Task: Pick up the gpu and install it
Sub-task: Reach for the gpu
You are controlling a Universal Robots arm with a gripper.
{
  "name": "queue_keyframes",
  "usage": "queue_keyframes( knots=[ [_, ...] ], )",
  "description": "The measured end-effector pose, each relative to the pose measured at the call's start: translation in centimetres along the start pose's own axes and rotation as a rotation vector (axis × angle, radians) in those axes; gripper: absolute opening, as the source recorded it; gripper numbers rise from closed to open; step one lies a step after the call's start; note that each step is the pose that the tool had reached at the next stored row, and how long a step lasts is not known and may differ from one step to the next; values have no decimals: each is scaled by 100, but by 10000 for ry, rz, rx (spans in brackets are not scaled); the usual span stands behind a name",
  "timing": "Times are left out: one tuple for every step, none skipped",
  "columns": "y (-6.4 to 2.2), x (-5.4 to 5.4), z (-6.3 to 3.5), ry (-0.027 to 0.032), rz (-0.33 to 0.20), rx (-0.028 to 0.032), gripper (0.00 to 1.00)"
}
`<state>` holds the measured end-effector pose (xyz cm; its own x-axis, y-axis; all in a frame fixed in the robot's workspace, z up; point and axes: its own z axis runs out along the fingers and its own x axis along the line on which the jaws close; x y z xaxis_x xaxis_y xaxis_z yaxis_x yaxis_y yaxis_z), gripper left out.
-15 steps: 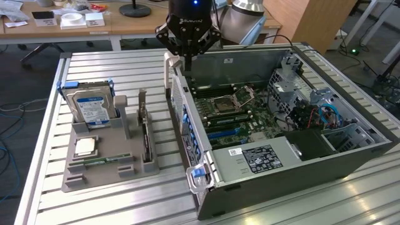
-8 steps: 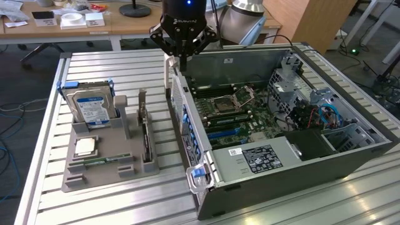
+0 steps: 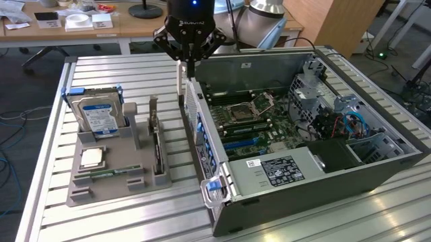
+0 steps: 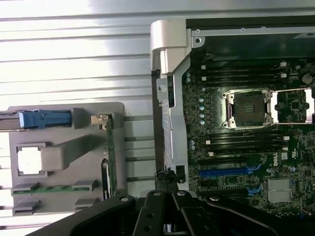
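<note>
The gripper (image 3: 191, 69) hangs with its jaws pressed together and empty over the back wall of the computer case (image 3: 283, 194). The gpu (image 3: 157, 148) stands on edge in the grey holder (image 3: 108, 191), well apart. I'd say a good pick means straddling its top edge squarely, near the middle

The claw (image 3: 191, 69) is matte black. Under it the surface (image 3: 114, 70) is pale silver, striped with long parallel grooves. A plain grey holder (image 3: 118, 190) carries a silver hard drive (image 3: 100, 117) with a blue-and-white label and a blue frame, a shiny silver processor (image 3: 92, 157), a green memory stick (image 3: 108, 173), and the gpu (image 3: 159, 151), black with a brownish-green edge. The computer case (image 3: 316, 187) is dark grey. Its motherboard (image 3: 253, 118) is green, banded with black slots and one bright blue slot (image 3: 239, 144). The latch (image 3: 213, 184) is blue.
</note>
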<state>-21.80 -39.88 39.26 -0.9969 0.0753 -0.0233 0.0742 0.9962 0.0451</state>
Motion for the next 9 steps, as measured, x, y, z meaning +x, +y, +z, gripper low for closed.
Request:
queue_keyframes(
  knots=[
    [-2, 21, -1, 0, -1, 1, 11],
    [-3, 36, -1, 0, -1, 1, 11],
    [-4, 50, -1, 0, -1, 0, 11],
    [-5, 63, -1, 0, -1, 1, 11],
    [-6, 77, -1, 0, -1, 0, 11],
    [-7, 91, -1, 0, -1, 0, 11],
    [-8, 106, -1, 0, -1, 0, 11],
    [-9, 120, -1, 0, -1, 0, 11],
    [-10, 134, -1, 0, 0, 0, 11]
  ],
)
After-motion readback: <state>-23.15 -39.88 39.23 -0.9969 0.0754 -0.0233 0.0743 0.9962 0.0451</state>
